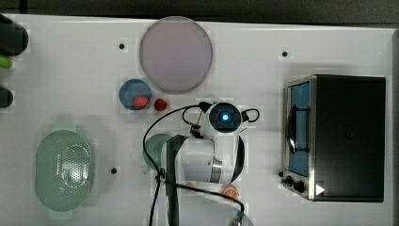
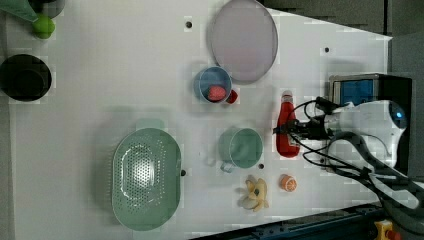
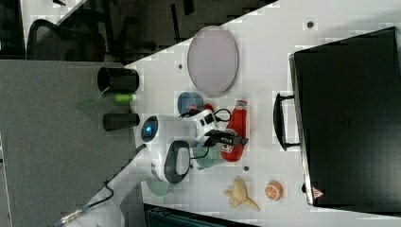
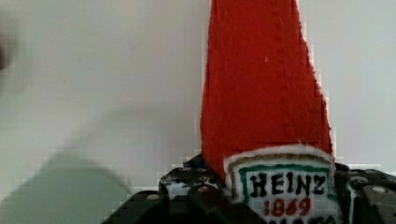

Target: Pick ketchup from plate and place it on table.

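The ketchup (image 2: 286,117) is a red bottle with a whitish cap, lying flat over the white table (image 2: 100,75), off the pale pinkish-grey plate (image 2: 244,40). My gripper (image 2: 290,132) reaches in from the left view's right, shut across the bottle's labelled lower body. In the wrist view the ketchup (image 4: 261,93) runs away from the camera, its label sitting between the dark fingers (image 4: 187,189). The right view shows the ketchup (image 3: 236,120) beside the green mug, with the gripper (image 3: 231,139) on it. In the top view the plate (image 1: 175,54) is bare. I cannot tell whether the bottle touches the table.
A blue bowl (image 1: 135,94) holding a red ball sits near the plate, with a second red ball (image 1: 161,104) beside it. A green mug (image 2: 241,147), a banana (image 2: 256,195) and an orange half (image 2: 287,183) lie close by. A green strainer (image 1: 63,169) and a black oven (image 1: 339,136) flank the arm.
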Controlling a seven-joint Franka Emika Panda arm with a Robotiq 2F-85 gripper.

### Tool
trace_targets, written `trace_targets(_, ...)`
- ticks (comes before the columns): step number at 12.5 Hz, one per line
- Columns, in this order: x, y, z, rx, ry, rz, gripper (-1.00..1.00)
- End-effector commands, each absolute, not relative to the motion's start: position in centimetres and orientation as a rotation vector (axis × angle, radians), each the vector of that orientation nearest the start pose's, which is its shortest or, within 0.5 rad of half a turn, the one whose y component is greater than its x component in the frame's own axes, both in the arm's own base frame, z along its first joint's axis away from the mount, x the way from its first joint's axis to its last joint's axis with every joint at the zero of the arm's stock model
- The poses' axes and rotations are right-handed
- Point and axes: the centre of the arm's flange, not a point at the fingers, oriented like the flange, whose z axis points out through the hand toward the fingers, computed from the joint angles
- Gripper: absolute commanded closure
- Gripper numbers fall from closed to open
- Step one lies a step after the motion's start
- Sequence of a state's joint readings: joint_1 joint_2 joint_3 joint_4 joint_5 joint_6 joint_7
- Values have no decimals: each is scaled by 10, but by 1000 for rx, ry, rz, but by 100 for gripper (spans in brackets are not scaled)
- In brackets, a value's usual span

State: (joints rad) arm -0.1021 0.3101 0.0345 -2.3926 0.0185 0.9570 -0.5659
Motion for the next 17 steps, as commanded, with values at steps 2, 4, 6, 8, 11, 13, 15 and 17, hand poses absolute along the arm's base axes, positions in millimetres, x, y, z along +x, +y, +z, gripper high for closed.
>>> trace_targets(2, 506, -34, 209, -3070, 558, 33, -25)
trace_targets(4, 509, -32, 216, -3069, 550, 9, -68)
trace_targets(6, 521, -29, 247, -3063, 536, -89, -100)
trace_targets(8, 537, -22, 300, -3048, 509, -242, -100)
trace_targets(11, 556, -11, 386, -2992, 607, -381, -100)
trace_targets(13, 558, -3, 431, -2951, 813, -276, -100)
trace_targets(15, 554, 2, 472, -2933, 980, -120, -100)
trace_targets(17, 553, 4, 518, -2915, 1091, -36, -100)
